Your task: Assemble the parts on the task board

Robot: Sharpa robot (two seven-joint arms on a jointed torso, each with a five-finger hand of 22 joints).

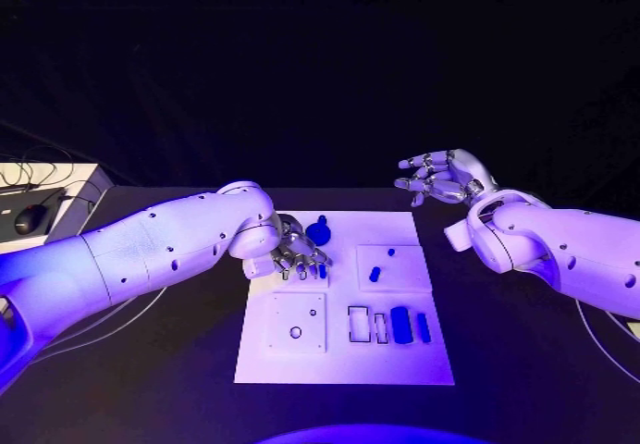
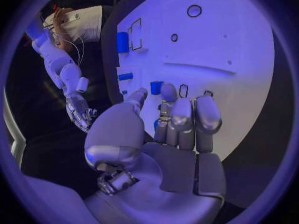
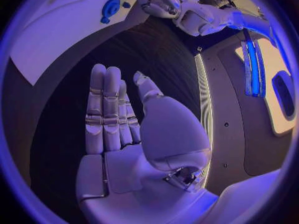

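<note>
Task board (image 1: pixel 344 361) near edge bare; left hand (image 1: pixel 296 255) fingers curled, state unclear; right hand (image 1: pixel 440 176) spread.

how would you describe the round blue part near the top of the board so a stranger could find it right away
Start at the white task board in the middle of the black table and look to its far edge. There, just beyond the fingers of the left hand, lies the round blue part. It is a disc, unlike the slim blue bars nearer the robot.
</note>
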